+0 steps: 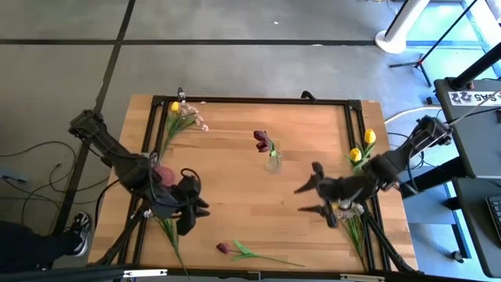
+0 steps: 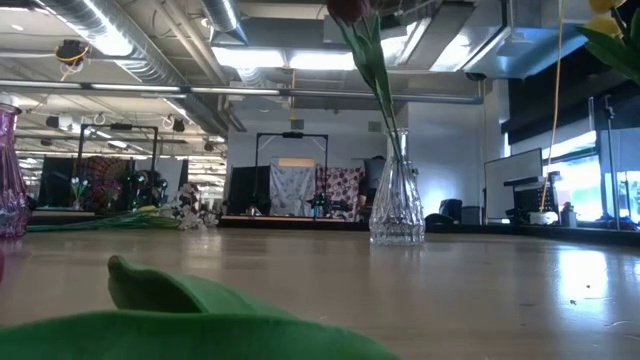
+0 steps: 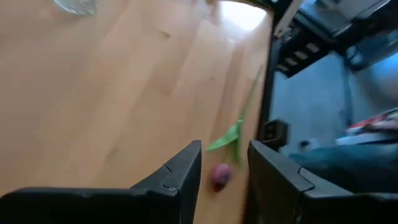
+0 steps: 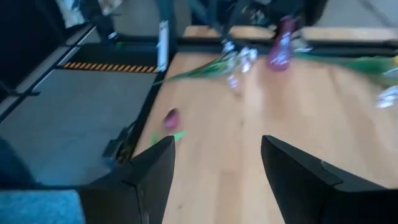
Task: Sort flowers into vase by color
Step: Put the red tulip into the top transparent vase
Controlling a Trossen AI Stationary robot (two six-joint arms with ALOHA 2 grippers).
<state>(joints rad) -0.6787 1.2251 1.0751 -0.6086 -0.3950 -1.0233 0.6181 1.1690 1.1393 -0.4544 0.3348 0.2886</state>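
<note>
I've got the left gripper [image 1: 190,205] hovering over the near left of the table, jaws apart and empty, lined up toward the maroon tulip [image 1: 225,248] lying by the near edge. Right gripper [image 1: 307,199] is moving, wide, empty, beside the yellow tulips [image 1: 362,146].

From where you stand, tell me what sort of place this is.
Probably a robotics lab or workshop in a large industrial hall. The low view shows exposed ceiling ducts and strip lights; the high view shows a framed wooden table on a grey concrete floor, with a camera stand beside it.
</note>
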